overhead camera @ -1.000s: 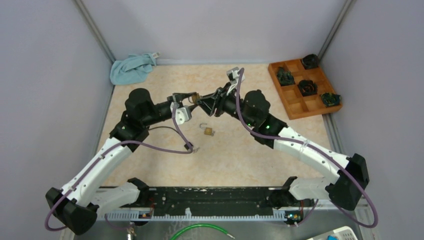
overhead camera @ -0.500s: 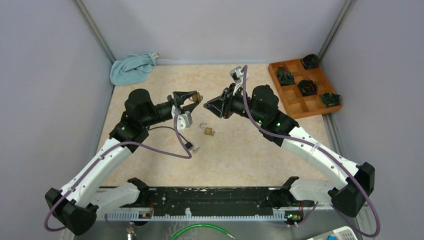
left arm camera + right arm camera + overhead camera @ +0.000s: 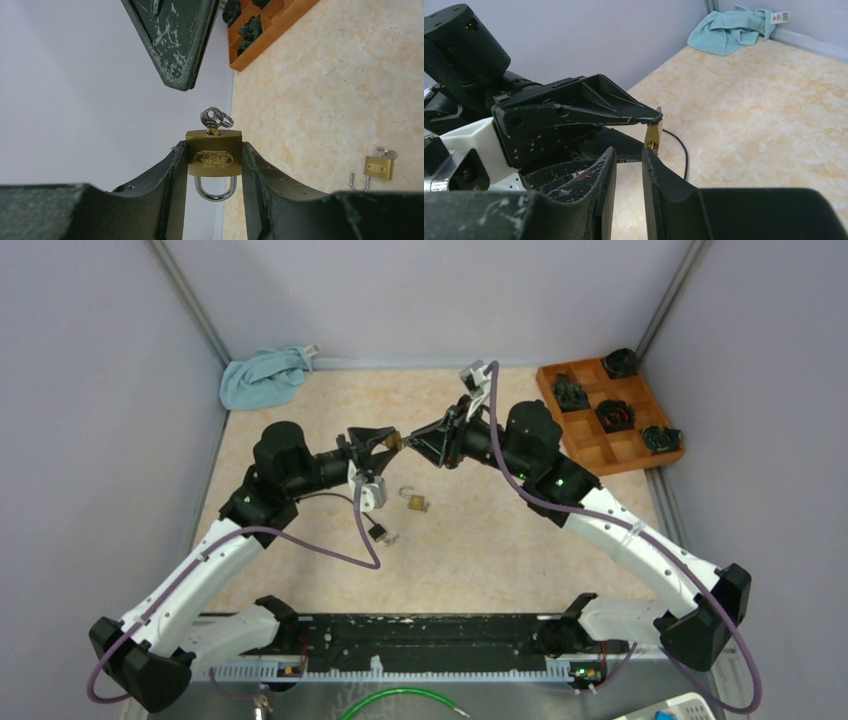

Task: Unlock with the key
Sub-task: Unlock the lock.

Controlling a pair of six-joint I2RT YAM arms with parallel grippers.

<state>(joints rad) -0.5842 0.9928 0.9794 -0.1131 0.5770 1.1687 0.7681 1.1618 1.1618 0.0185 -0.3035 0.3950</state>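
My left gripper [image 3: 386,441] is shut on a brass padlock [image 3: 213,155] and holds it above the table with the shackle towards the wrist. A silver key [image 3: 212,118] with a ring sticks out of the lock's far end. My right gripper [image 3: 413,443] faces the left one, its jaws a narrow gap apart and empty. In the right wrist view the padlock [image 3: 653,135] hangs just beyond my right fingertips [image 3: 649,160], slightly to their right. In the left wrist view a right finger [image 3: 172,40] hovers above and left of the key.
A second brass padlock [image 3: 415,500] lies on the table below the grippers, and it also shows in the left wrist view [image 3: 377,167]. A blue cloth [image 3: 262,377] sits at the back left. A wooden compartment tray [image 3: 585,430] with dark objects is at the back right.
My right gripper backed away to the right from the padlock, then came back close to its key end. My left gripper shifted slightly, still holding the padlock.
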